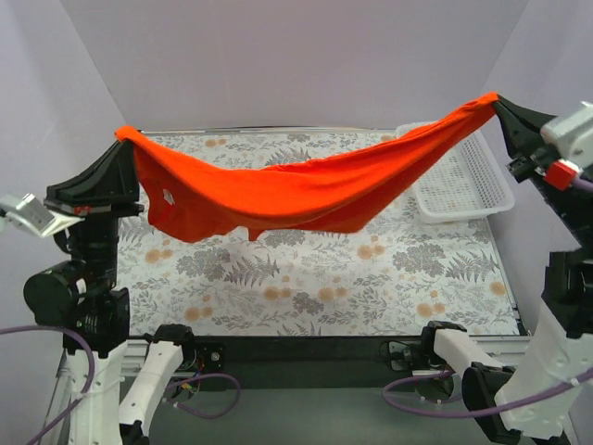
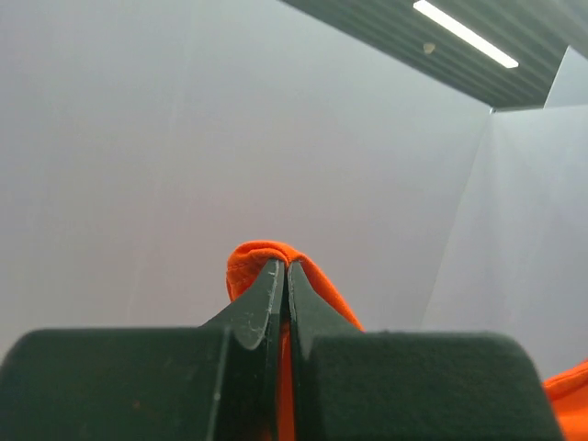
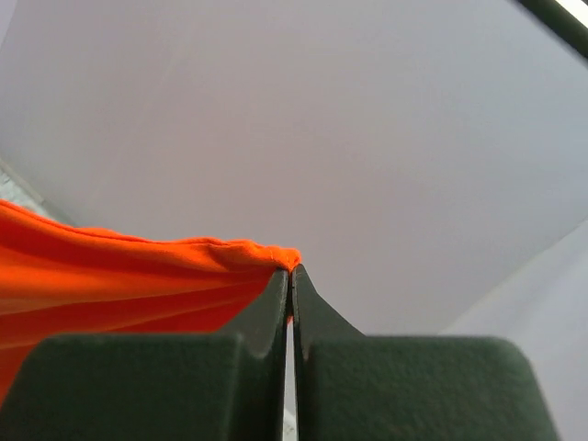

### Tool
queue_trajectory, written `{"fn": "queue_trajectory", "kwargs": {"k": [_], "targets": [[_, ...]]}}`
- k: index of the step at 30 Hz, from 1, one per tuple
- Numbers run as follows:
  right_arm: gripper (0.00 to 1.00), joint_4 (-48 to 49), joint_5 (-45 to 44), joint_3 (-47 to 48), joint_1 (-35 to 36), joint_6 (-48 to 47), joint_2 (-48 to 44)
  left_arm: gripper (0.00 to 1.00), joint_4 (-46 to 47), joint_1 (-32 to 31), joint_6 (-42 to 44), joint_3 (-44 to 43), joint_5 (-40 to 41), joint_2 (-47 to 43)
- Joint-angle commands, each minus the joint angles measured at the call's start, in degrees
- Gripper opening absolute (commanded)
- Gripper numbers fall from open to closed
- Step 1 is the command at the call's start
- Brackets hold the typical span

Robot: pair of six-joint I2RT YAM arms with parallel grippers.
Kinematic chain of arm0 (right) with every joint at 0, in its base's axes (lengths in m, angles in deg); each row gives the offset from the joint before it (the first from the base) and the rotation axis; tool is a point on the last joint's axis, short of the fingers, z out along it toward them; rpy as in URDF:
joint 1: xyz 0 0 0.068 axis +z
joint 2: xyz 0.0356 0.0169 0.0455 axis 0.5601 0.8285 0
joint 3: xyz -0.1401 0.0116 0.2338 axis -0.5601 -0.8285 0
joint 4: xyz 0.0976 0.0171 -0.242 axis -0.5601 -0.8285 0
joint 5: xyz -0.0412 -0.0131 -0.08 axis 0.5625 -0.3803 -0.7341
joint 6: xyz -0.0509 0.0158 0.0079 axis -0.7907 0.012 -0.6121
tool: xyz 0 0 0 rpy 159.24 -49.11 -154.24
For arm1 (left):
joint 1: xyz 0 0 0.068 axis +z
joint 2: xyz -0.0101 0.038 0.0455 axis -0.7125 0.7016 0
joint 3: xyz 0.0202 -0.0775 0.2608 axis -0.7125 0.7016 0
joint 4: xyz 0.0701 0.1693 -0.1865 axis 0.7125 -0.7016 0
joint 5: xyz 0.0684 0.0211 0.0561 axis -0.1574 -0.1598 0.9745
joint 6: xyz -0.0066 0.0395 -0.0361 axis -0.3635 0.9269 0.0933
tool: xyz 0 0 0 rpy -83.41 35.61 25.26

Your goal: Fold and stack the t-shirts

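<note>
One bright orange-red t-shirt hangs in the air, stretched between both arms and sagging in the middle above the floral table. My left gripper is shut on its left end, high at the left; the cloth bunches over the fingertips in the left wrist view. My right gripper is shut on its right end, high at the right above the basket; the cloth runs off to the left in the right wrist view. The shirt's lower edge hangs well above the table top.
A white mesh plastic basket stands at the back right of the table, partly under the shirt's right end. Grey walls close in the back and both sides. The arm bases sit at the near edge.
</note>
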Motion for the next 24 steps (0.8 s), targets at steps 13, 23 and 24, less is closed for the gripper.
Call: {"fn": "queue_trajectory", "kwargs": {"k": [13,23,24], "targets": [[0.01,13.0,1.9,-33.1,-0.3,4.0,4.6,0.00,0.9,0.4,4.3,15.4,9.1,4.6],[0.01,30.4,-8.6,-45.9,12.0,0.0,31.1,0.00,18.8,0.4,3.9,22.1,9.9,47.4],[0.01,30.4,-11.2,-44.1,12.5,0.1,37.0,0.00,19.5,0.4,4.3,20.0,10.1,54.6]]}}
